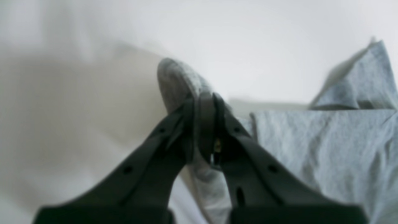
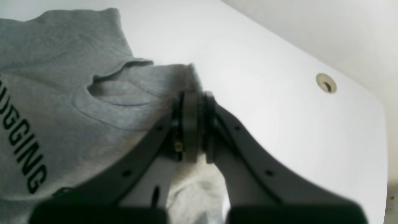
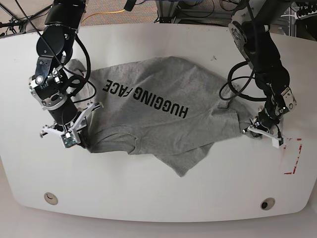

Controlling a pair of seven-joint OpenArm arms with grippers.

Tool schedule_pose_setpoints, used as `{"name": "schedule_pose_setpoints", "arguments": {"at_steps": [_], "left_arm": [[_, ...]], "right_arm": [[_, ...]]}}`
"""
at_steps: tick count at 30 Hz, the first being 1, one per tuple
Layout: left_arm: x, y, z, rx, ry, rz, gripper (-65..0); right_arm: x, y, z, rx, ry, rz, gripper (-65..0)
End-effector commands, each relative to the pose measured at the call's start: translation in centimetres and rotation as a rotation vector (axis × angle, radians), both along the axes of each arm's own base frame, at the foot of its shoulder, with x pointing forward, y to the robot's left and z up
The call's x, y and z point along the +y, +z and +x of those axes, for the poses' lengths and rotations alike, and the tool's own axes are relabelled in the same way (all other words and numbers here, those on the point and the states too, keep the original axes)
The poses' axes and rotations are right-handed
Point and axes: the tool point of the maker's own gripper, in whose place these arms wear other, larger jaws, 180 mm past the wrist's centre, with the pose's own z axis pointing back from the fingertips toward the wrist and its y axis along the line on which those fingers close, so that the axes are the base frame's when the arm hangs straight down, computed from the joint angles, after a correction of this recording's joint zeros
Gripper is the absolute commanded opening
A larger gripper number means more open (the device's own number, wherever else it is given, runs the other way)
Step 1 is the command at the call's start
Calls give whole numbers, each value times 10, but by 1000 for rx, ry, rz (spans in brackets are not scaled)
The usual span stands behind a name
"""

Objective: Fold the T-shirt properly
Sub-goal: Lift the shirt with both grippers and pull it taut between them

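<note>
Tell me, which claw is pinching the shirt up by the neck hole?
The right claw. It grips the T-shirt right beside the round collar, while the left claw pinches a plain edge far from it.

The T-shirt lies spread across the middle of the counter, its neck toward the near edge. The right gripper sits at the shirt's left end in the base view, the left gripper at its right end.

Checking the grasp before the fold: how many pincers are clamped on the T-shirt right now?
2. The left pincer is shut on a fabric edge of the T-shirt; the right pincer is shut on the shoulder beside the collar.
</note>
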Motion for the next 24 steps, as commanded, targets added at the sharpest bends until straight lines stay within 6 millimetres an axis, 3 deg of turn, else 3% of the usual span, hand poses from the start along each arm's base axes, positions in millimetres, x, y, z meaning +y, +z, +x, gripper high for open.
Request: {"name": "schedule_pose_setpoints", "arguments": {"at_steps": [1, 3, 9, 12, 16, 18, 24], "left_arm": [[15, 41, 14, -92, 5, 57, -650], [15, 58, 16, -126, -21, 87, -650], [19, 111, 16, -191, -101, 205, -650], [21, 139, 19, -236, -103, 247, -650], [24, 185, 24, -308, -92, 304, -650], [28, 217, 25, -355, -79, 343, -650], [44, 288, 24, -459, -39, 442, -650]], "right_arm": [[-9, 34, 17, -103, -20, -3, -650], [-11, 38, 23, -113, -24, 0, -650], [-18, 76, 45, -187, -51, -54, -650], [-22, 102, 58, -246, -76, -97, -650], [-10, 136, 73, -312, -58, -163, -650], [-18, 163, 79, -361, -81, -198, -650], [-20, 224, 88, -468, -101, -246, -650]]}}
